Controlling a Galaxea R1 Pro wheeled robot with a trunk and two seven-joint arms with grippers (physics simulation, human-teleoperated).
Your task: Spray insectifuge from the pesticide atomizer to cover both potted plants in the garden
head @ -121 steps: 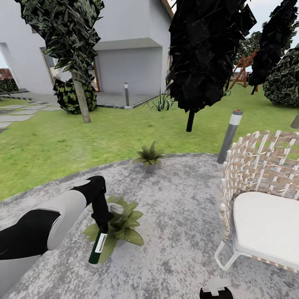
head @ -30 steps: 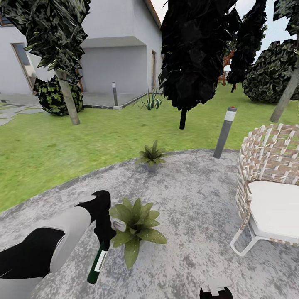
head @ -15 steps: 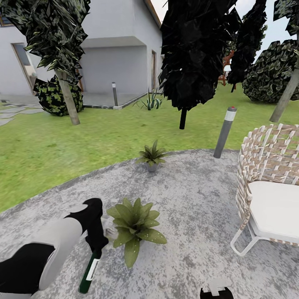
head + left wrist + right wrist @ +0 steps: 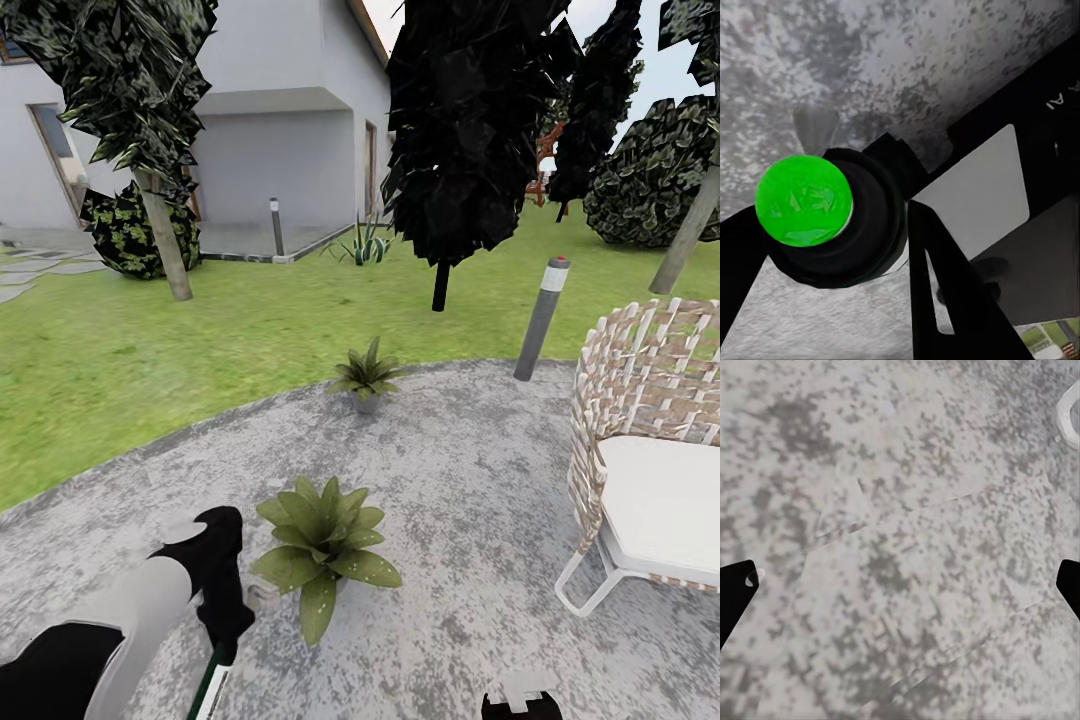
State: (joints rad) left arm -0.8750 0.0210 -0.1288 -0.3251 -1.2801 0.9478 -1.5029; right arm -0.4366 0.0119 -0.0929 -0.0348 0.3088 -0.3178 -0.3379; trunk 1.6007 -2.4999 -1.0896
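Left gripper (image 4: 232,640) clamped on pesticide atomizer (image 4: 210,692), bottle hanging below fingers (image 4: 945,277); right gripper (image 4: 900,577) spread open over patio (image 4: 900,510)

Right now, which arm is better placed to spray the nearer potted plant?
Left. The left gripper holds the pesticide atomizer right beside the nearer potted plant. The right gripper is open over bare paving, holding nothing.

Mottled grey paving (image 4: 907,547) lay under the right claw (image 4: 900,589), whose two dark fingertips (image 4: 733,592) stood far apart at opposite edges. A curved white piece (image 4: 1066,414) showed at one corner.
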